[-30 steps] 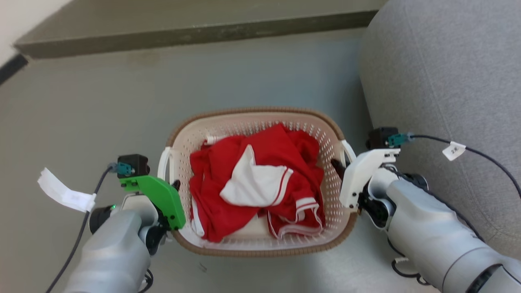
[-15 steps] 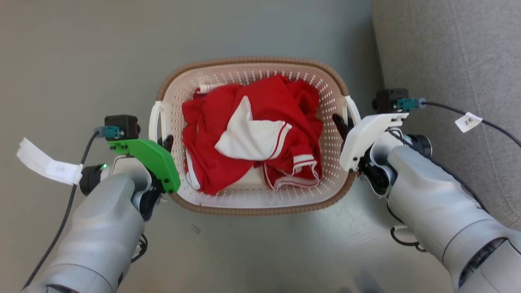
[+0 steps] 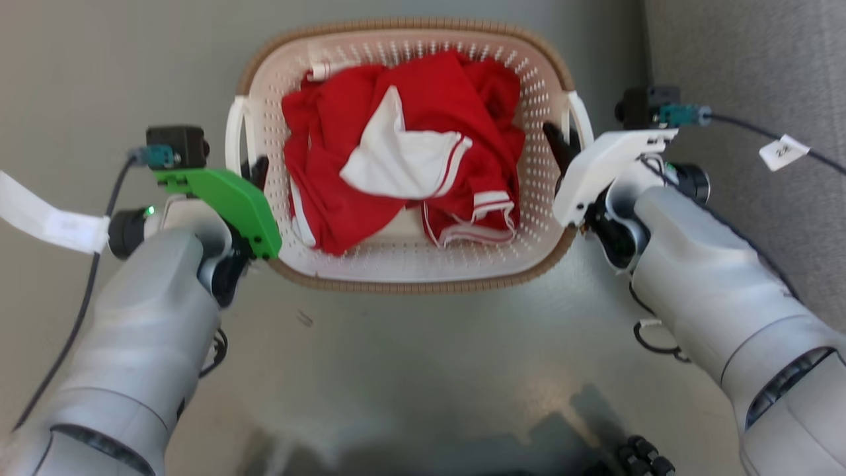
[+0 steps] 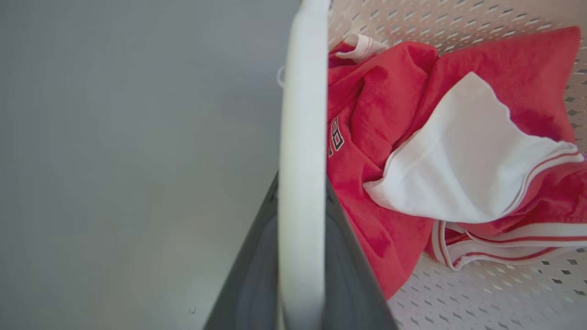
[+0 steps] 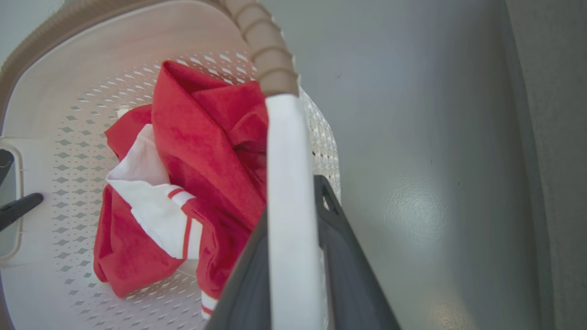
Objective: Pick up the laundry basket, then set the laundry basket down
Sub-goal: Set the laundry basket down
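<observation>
The left gripper (image 3: 256,173) is clamped on the left handle (image 3: 232,132) of the laundry basket (image 3: 410,285). In the left wrist view its dark fingers (image 4: 250,284) press the white bar from both sides. Holding at the handle, not the holed wall, likely gives a firm edge to carry by.

The basket sits midway between the two arms over the grey floor (image 3: 396,370), with a crumpled red and white shirt (image 3: 344,132) inside. Whether it rests on the floor or hangs just above it, I cannot tell.

The right handle (image 3: 581,116) is pinched the same way by the right gripper (image 3: 565,142), closed on the bar just below the brown rim. A matched grip on both sides should keep the load level.

Both pale forearms come up from the lower corners and slant inward, left (image 3: 145,317) and right (image 3: 714,284). The wrists are turned so the fingers point away from the robot along the handles. A grey sofa (image 3: 760,66) stands close on the right, so there is little room that way.
</observation>
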